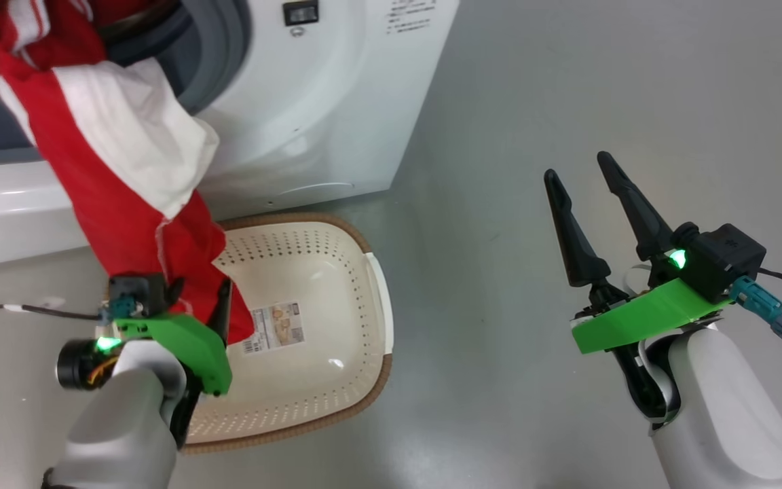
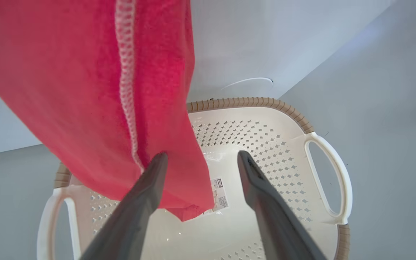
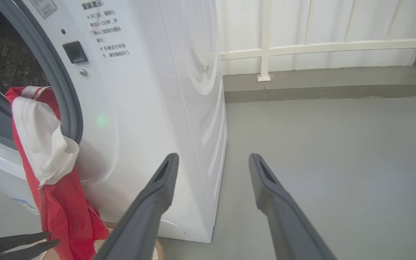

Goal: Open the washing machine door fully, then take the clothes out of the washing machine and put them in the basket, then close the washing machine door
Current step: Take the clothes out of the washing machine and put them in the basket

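The clothes (image 1: 126,224), red with a white panel, hang out of the washing machine (image 1: 309,122) mouth down to the basket (image 1: 323,272) on the floor before it. My left gripper (image 1: 197,299) is open at the garment's lower end, over the basket's left side. In the left wrist view the red fabric (image 2: 85,90) drapes against one finger (image 2: 146,187) of the left gripper (image 2: 202,155), its hem hanging between the two above the basket (image 2: 265,126). My right gripper (image 1: 578,170) stands open and holds nothing over bare floor to the right. The washing machine door is out of view.
The right wrist view looks past the right gripper (image 3: 211,157) at the machine's right front corner (image 3: 193,144), with the hanging clothes (image 3: 60,202) at left. A white railing (image 3: 265,47) and low kerb run along the far wall. Grey floor (image 1: 601,81) stretches right of the machine.
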Motion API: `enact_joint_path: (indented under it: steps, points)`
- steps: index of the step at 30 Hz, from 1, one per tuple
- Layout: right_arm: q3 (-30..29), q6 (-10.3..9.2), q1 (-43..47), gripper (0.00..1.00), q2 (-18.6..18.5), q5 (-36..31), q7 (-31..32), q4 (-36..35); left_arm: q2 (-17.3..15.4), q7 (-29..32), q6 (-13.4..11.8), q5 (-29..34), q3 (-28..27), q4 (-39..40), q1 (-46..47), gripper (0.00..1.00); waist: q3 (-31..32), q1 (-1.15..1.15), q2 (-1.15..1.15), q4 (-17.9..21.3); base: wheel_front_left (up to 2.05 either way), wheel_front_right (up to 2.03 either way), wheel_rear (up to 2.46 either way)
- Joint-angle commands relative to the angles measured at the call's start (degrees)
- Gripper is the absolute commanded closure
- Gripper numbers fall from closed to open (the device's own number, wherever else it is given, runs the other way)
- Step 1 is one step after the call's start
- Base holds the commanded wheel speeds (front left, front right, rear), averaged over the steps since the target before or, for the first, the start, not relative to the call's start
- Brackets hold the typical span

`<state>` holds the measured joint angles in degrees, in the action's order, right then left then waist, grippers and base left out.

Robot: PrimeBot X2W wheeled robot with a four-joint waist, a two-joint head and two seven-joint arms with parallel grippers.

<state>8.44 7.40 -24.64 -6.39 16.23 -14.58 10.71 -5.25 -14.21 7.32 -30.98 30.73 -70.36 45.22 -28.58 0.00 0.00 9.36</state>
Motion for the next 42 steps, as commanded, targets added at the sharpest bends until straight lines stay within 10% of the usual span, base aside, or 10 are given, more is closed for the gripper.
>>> enact_joint_path:
  steps: [1, 14, 27, 42]
  points:
    - [0.8, 0.09, 1.1, 0.00, -0.2, -0.6, -0.4, -1.2, -1.8, -0.7, 0.2, -0.4, -1.6, 1.4, 0.0, 0.00, 0.6, 0.00, 0.00, -0.8, 0.00, 0.00, 0.00]
    - [0.0, 0.09, 1.9, 0.00, -1.4, -0.8, -0.4, -1.5, -4.9, -0.8, -2.3, 4.0, -16.5, 24.1, -5.6, 0.00, 1.9, 0.00, 0.00, -3.4, 0.00, 0.00, 0.00]
    - [-0.8, 0.09, 2.9, 0.00, -2.0, -0.8, -0.4, -1.9, -1.1, -0.8, -2.1, 14.4, -31.3, 47.5, -19.2, 0.00, 3.0, 0.00, 0.00, -4.5, 0.00, 0.00, 0.00]
    - [-0.7, 0.09, 3.1, 0.00, -2.3, -0.7, -0.4, -1.8, 2.0, -0.8, -1.2, 18.0, -36.4, 64.6, -29.5, 0.00, 3.3, 0.00, 0.00, -4.7, 0.00, 0.00, 0.00]
